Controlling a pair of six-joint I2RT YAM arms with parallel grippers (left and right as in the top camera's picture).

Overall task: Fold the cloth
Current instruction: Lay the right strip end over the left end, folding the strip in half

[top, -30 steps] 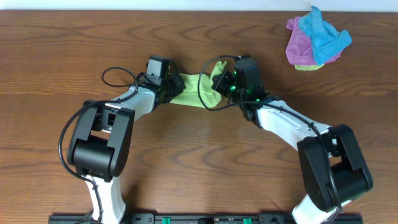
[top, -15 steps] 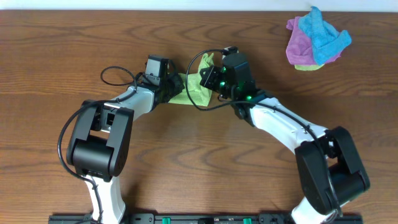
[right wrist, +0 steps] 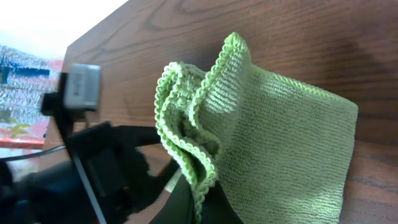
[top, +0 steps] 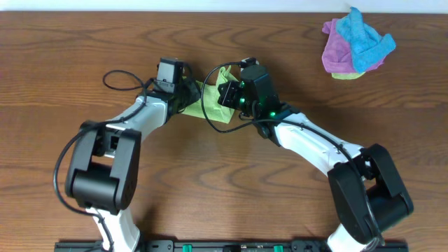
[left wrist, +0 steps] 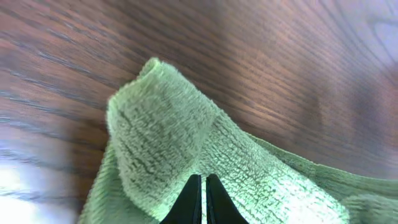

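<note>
Cloth (top: 212, 101): bunched shorter than a second before, right end carried toward left. Pinched by left pincer (left wrist: 199, 186) and right pincer (right wrist: 202, 199), both closed tight on it; fold judged underway.

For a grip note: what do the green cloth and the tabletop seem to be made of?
The cloth: probably terry or microfibre, matte, from its looped fuzzy pile and stitched edge. The table: wood or wood-look laminate, faint sheen, visible grain; cannot tell which.
</note>
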